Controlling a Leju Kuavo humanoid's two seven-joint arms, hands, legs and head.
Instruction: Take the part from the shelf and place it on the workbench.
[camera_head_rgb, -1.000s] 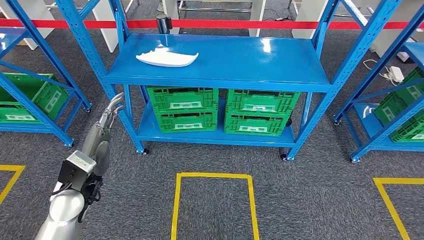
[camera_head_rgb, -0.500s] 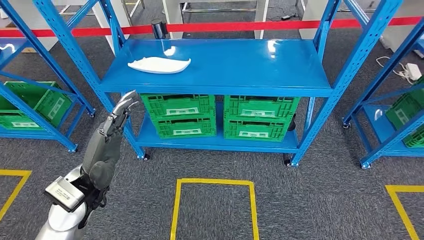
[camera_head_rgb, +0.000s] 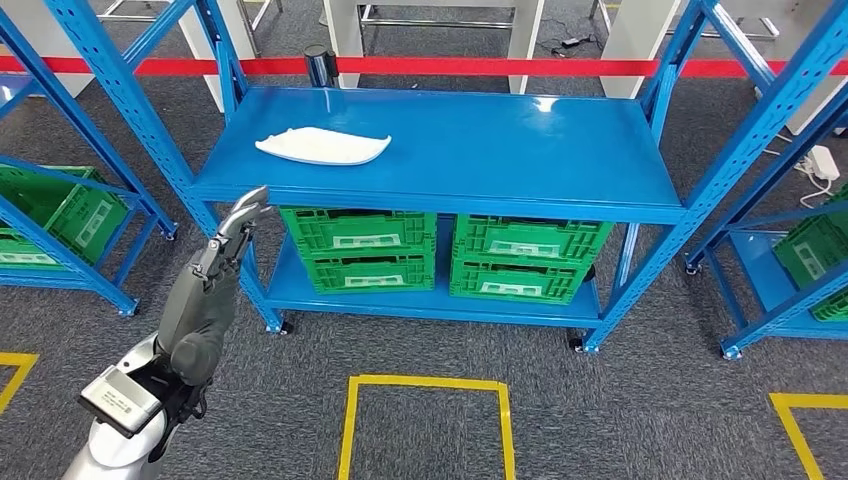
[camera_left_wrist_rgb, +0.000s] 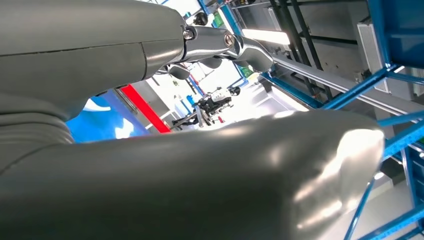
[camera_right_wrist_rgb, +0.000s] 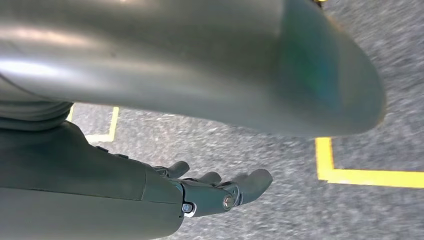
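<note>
Grey carpet floor (camera_head_rgb: 600, 420) with yellow taped squares (camera_head_rgb: 425, 415); blue steel shelf rack (camera_head_rgb: 640, 200) dead ahead of me, red barrier tape (camera_head_rgb: 480, 67) strung behind it.

Item, top shelf: flat white moulded plastic part (camera_head_rgb: 322, 146), lying on the left half of the blue deck, nothing touching it.

Item, lower shelf: four green slatted plastic crates (camera_head_rgb: 448, 258), stacked in two pairs side by side.

Item, left hand (camera_head_rgb: 222, 250): raised in front of the rack's left front post, below the deck's edge. Its fingers (camera_head_rgb: 243, 213) are extended and spread, holding nothing. The part sits above and to the right of the fingertips, apart from them, with the shelf's front lip between.

Item, right hand (camera_right_wrist_rgb: 150, 195): over the carpet as I see it from its wrist camera, dark fingers (camera_right_wrist_rgb: 235, 190) stretched out loosely with nothing in them, a yellow floor line beyond.
</note>
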